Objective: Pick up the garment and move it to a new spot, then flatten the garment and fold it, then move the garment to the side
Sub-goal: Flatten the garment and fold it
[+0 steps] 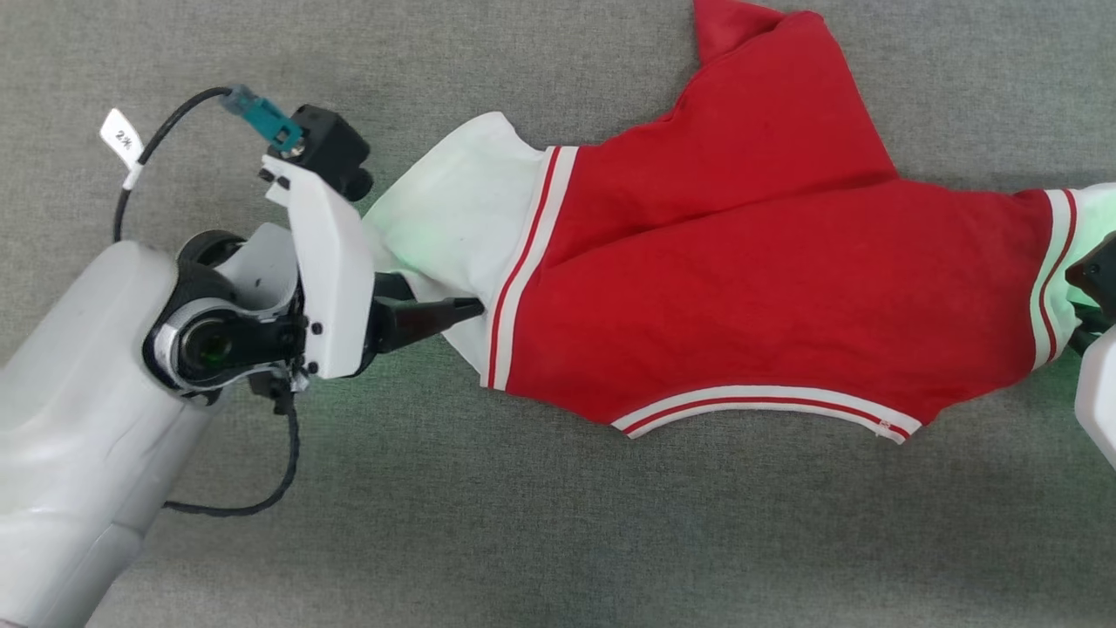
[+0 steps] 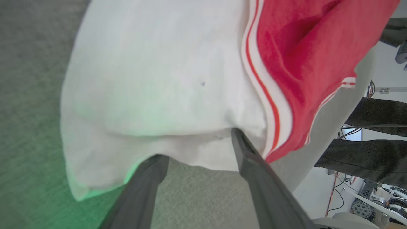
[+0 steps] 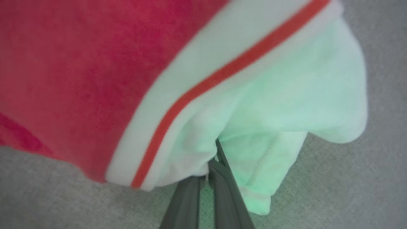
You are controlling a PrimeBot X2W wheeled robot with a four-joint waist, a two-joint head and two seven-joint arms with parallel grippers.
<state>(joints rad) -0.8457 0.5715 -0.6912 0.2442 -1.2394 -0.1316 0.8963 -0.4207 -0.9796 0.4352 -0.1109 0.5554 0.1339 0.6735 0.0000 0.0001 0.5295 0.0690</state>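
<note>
my left forearm [image 1: 78, 419] is a smooth pale-grey shell ending in a black, silver-ringed wrist joint [image 1: 205, 344]. a white plate [image 1: 327, 253] with small dark screws carries a black camera block [image 1: 331, 148], a teal plug [image 1: 266, 118] and a thin black cable [image 1: 144, 153] with a white tag [image 1: 122, 138], marked perhaps "2". my left gripper [image 2: 195, 144] and right gripper [image 3: 213, 159] have long, dark, tapering fingers.

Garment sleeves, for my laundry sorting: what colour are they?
White sleeves on the red garment; head view shows it best.
</note>
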